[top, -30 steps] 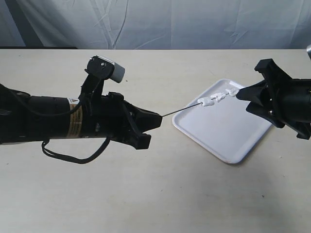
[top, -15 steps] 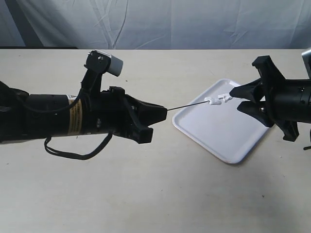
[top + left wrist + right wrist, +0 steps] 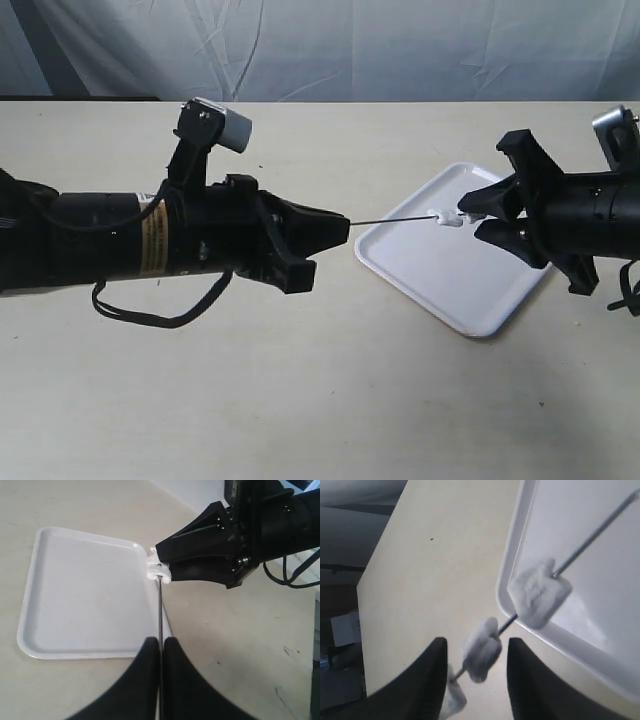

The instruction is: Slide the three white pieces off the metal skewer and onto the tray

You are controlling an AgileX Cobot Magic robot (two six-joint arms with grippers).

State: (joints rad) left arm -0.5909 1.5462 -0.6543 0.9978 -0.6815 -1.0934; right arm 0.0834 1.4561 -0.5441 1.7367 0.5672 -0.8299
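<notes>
Pinching the metal skewer (image 3: pixel 160 610), left fingers (image 3: pixel 142 680) hold three white pieces (image 3: pixel 482 650) aloft.

No readable text, number or brand anywhere right now: the only label in sight is a tan band (image 3: pixel 152 247) wrapped round the left arm (image 3: pixel 90 245) in the exterior view, and whatever is printed on it is too small and blurred to read.
</notes>
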